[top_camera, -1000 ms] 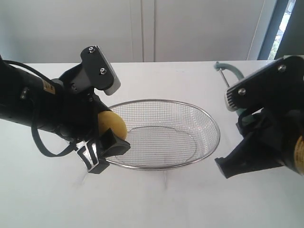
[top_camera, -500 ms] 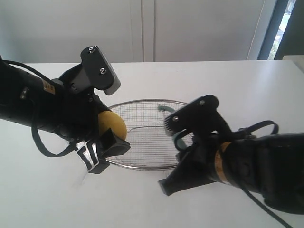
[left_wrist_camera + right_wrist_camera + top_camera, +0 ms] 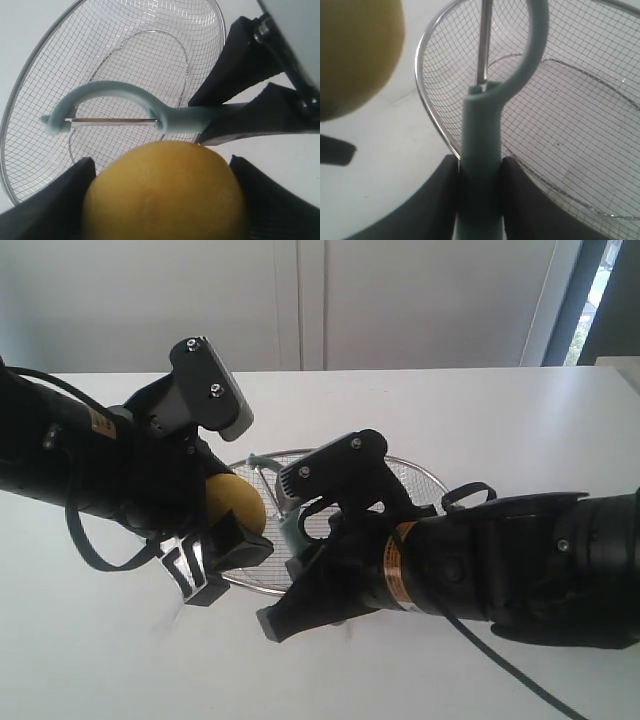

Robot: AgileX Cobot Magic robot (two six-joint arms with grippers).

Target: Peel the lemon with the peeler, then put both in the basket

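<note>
Two black robot arms meet over a white bench (image 3: 470, 405), above the near-left edge of a silver wire-mesh basket (image 3: 418, 472).

The left gripper (image 3: 162, 200) holds the lemon (image 3: 238, 502) in the air just outside the basket's left rim. Its 2 fingers (image 3: 50, 205) pinch the fruit from either side. This arm sits exactly where it was 1 second ago.

The right arm is what has changed. 1 second ago it hung well to the right of the basket. It has since swung left across the mesh. Its gripper (image 3: 480, 172) has both fingers (image 3: 440, 195) pressed against the pale teal handle of the peeler (image 3: 150, 112). The curved head and thin metal blade now sit just beside the lemon.

In the left wrist view the blade lies level, just beyond the fruit's upper curve. Whether it touches the skin cannot be told. The visible skin looks smooth and uncut.

This suggests the approach is finishing and peeling is about to begin. Both items remain outside the basket, so placing them there is not yet done.
</note>
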